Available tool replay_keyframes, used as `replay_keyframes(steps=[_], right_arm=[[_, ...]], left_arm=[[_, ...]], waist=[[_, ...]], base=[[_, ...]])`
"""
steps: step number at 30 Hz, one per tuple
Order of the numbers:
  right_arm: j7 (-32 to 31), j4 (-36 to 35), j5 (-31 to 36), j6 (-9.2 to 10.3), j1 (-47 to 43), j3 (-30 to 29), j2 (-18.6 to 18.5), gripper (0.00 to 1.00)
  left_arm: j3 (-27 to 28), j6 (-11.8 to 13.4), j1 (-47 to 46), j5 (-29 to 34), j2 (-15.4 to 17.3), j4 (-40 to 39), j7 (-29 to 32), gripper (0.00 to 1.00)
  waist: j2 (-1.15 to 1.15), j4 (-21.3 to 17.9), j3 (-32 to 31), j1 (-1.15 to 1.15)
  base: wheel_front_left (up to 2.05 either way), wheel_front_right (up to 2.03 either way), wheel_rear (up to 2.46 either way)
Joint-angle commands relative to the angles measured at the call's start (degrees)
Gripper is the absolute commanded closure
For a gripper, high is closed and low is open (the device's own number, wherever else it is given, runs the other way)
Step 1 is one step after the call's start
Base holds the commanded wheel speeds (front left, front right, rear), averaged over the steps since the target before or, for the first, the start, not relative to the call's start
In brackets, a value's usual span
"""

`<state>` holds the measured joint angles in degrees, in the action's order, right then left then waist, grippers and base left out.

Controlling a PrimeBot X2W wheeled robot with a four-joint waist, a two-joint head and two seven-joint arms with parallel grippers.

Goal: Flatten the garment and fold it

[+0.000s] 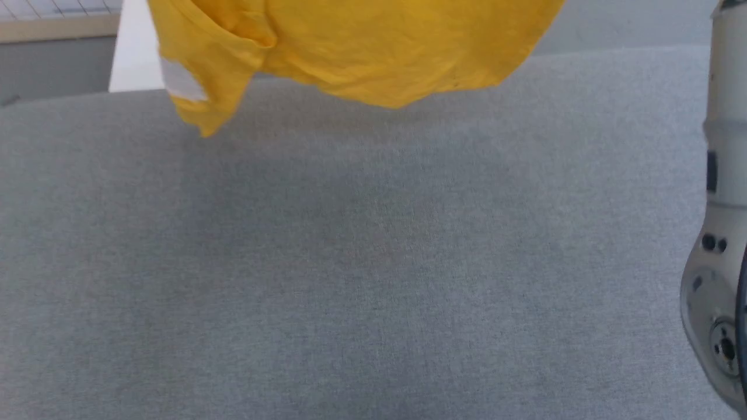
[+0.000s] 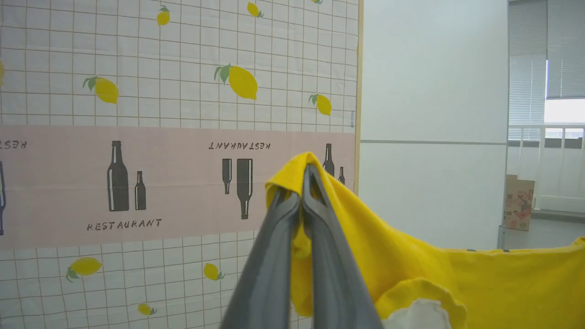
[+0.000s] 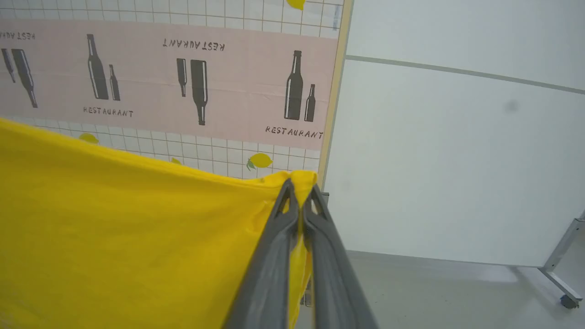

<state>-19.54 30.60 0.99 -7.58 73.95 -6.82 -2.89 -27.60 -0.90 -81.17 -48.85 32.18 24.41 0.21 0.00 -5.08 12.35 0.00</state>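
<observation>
Since the grey tabletop (image 1: 373, 262) nearest the robot has yet to receive the garment (image 1: 362, 46), the task looks to be at its early, flattening stage. At the head view's right edge a pale forearm (image 1: 723, 175) rises beside the tabletop. Farther off, the garment, a yellow T-shirt, hangs over the tabletop's far part. Its lower edge seems clear of the surface, with a soft shadow beneath, and one sleeve (image 1: 204, 99) with a white patch (image 1: 181, 79) droops lowest on the left. The left gripper (image 2: 302, 187) is pinched tight on a bunched corner of the yellow cloth. The right gripper (image 3: 300, 192) is likewise clamped on another edge, so the shirt stretches between them like a sheet. Behind it stands a wall covering (image 2: 137, 91) printed with lemons and bottles. By my reading, lifting and spreading is under way. Laying the shirt flat, smoothing it and making every fold remain.
</observation>
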Motion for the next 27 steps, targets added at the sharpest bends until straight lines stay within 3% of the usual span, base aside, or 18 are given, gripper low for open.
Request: replay_keyframes(steps=[1,6,13,21,27], right_arm=[[1.0,1.0,1.0,0.09,2.1,-0.3,0.0,1.00],[3.0,2.9,4.2,0.09,6.9,-2.1,0.0,1.00],[6.2,-0.5,9.4,0.09,12.4,-4.2,0.0,1.00],[7.7,-1.1,9.0,0.09,11.3,-1.3,0.0,1.00],[7.4,-4.9,6.3,0.09,5.9,1.8,0.0,1.00]], left_arm=[[0.6,-0.3,-2.1,-0.2,0.1,0.7,-0.6,1.00],[1.2,-2.7,-6.8,0.5,1.1,2.0,-2.5,1.00],[2.0,-5.3,-12.6,1.0,2.9,0.5,-6.2,1.00],[0.5,-6.5,-12.2,-2.3,4.8,0.3,-10.2,1.00],[-6.2,-6.6,-6.0,-9.6,11.6,-10.5,-11.3,1.00]], waist=[[0.00,-1.5,4.7,0.00],[0.00,-1.5,12.0,0.00],[0.00,-0.4,22.7,0.00],[0.00,0.6,27.8,0.00],[0.00,2.0,27.6,0.00]], base=[[0.00,0.00,0.00],[0.00,0.00,0.00],[0.00,0.00,0.00],[0.00,0.00,0.00],[0.00,0.00,0.00]])
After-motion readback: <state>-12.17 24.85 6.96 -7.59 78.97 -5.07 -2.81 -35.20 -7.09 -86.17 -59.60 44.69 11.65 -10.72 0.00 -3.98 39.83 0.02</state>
